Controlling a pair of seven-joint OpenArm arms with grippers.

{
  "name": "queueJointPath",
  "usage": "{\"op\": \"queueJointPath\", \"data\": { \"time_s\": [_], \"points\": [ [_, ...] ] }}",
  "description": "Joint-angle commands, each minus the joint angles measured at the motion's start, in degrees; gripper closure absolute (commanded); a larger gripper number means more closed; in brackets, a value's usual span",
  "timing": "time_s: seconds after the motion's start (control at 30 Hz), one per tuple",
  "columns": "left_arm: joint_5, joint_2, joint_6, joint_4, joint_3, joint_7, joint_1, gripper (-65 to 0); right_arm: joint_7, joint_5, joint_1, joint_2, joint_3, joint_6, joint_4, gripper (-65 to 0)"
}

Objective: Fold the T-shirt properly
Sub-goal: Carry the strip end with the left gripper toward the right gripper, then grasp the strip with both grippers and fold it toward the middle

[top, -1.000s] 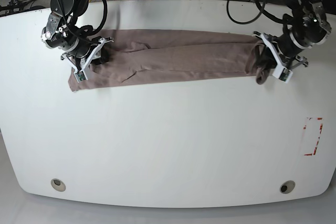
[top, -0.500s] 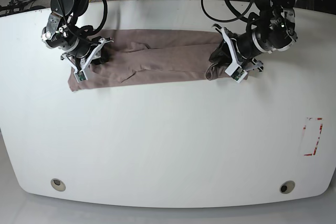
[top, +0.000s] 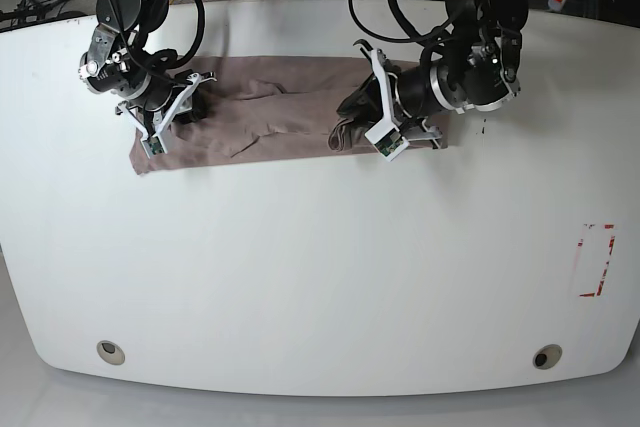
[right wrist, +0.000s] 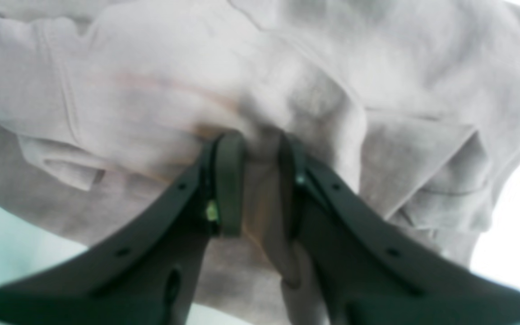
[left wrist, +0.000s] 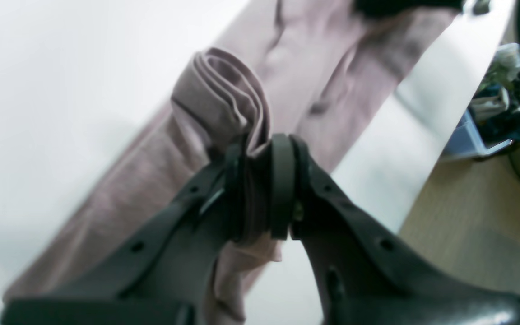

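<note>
The T-shirt [top: 270,112] lies as a long folded band across the far part of the white table [top: 320,277], running left to right, with its left end hanging a little nearer than the rest. At that left end the right gripper [top: 170,117] is pressed down on the cloth; the right wrist view shows its two dark fingers [right wrist: 228,189] closed on a pinched ridge of the fabric [right wrist: 260,113], with folded layers and a hem edge spread around them. Toward the middle of the band the left gripper [top: 375,117] holds the other end of the shirt, which is lifted and doubled over the flat part beneath it, so that a dark bunch of cloth hangs at the fingertips on the left of that arm. In the left wrist view the black fingers [left wrist: 282,180] are clamped on a thin stack of layers, and a rolled loop of fabric [left wrist: 224,99] rises just beyond them, while the flat shirt stretches away under it toward the far edge of the table. To the right of the left arm the table is bare apart from a small red-and-white marking [top: 597,259] near its right edge, and two round fittings [top: 110,351] sit near the front corners
</note>
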Motion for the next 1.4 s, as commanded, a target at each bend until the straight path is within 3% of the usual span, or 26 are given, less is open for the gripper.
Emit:
{"op": "queueJointPath", "data": {
  "time_s": [0.0,0.37,0.43,0.6,0.7,0.87,0.97,1.07,1.13,1.3,1.37],
  "points": [
    [-1.1,1.4,0.1,-1.3,0.0,-1.1,-0.3,-6.7,-0.9,-1.2,0.3,0.4,0.1,-0.3,0.5,-12.2],
    [-1.1,3.9,1.5,-8.9,0.5,-1.3,-4.9,-7.4,-0.9,-1.2,0.3,0.4,0.1,-0.3,0.5,-12.2],
    [-1.1,4.0,2.6,-9.4,0.5,-1.3,-5.3,-11.0,-0.9,-1.2,0.3,0.4,0.1,-0.3,0.5,-12.2],
    [-1.2,3.8,7.7,-9.4,4.2,-1.2,-5.8,-31.9,-0.9,-1.2,0.3,0.4,0.1,-0.3,0.5,-12.2],
    [-1.2,3.7,9.9,-6.7,7.9,-1.0,-5.8,-39.6,-0.9,-1.2,0.4,0.4,0.1,-0.3,0.5,-12.2],
    [-1.2,3.6,8.5,0.8,12.9,2.7,-5.6,-40.8,-1.1,-1.1,1.1,0.4,0.3,-0.3,0.6,-12.2],
    [-1.2,2.5,7.9,3.3,11.6,4.3,-5.5,-40.8,-1.2,-0.2,1.5,0.4,0.5,-0.3,0.6,-12.8],
    [-1.2,0.0,7.9,3.3,7.0,4.3,-5.3,-40.8,-1.7,5.0,1.5,0.7,3.2,-0.3,0.6,-14.1],
    [-1.2,-2.3,7.9,3.3,4.2,4.3,-5.3,-40.8,-3.3,9.6,1.8,1.0,6.0,-0.3,0.6,-20.9],
    [-1.4,-8.6,7.9,2.9,-2.4,3.6,-2.6,-40.7,-7.3,18.2,3.3,3.2,12.8,-0.3,0.3,-52.2],
    [-1.3,-10.0,7.9,2.8,-4.2,2.2,-1.2,-40.7,-8.0,19.7,4.1,4.0,14.6,-0.3,0.3,-57.5]
  ]
}}
